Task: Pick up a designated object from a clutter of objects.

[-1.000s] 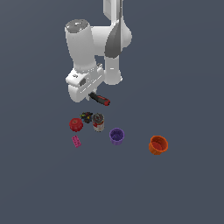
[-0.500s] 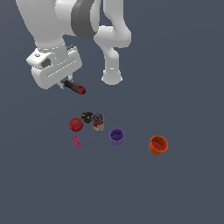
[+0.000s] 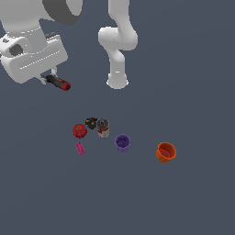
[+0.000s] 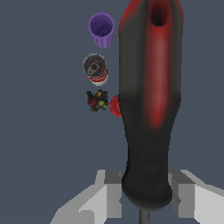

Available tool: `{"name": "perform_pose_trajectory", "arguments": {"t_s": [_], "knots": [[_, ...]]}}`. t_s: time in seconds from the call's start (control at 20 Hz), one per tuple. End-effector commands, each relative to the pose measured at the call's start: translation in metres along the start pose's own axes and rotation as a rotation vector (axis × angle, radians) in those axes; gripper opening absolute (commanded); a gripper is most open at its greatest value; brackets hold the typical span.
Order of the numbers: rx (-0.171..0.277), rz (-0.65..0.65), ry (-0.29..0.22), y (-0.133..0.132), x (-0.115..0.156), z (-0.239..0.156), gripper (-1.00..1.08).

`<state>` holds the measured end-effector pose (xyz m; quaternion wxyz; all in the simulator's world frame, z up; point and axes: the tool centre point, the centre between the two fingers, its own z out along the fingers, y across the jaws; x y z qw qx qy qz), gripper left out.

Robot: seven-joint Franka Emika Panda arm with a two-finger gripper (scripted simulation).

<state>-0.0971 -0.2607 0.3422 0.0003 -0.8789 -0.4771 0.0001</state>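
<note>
While the jaws clamp the screwdriver (image 3: 58, 83) (image 4: 151, 100) near its shaft end, the gripper (image 3: 47, 79) (image 4: 144, 197) holds it high above the table (image 3: 183, 193). Beside the can (image 3: 103, 128) lie the purple cup (image 3: 122, 142), dark multicoloured thing (image 3: 91, 122) and red knob (image 3: 80, 131).

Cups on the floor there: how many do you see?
2. The purple cup stands just to the exterior view's right of the small can; the orange cup sits apart, farther right. No cup seems hidden.
</note>
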Motion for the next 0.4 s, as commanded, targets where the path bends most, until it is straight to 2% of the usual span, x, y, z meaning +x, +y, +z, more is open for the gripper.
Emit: {"name": "perform_pose_trajectory", "arguments": {"t_s": [0.0,0.35], "knots": [[0.0,-0.001,0.0,0.0058,-0.006,-0.0069,-1.0],[-0.001,-0.001,0.0,0.0119,-0.0121,-0.0137,-1.0]]}}
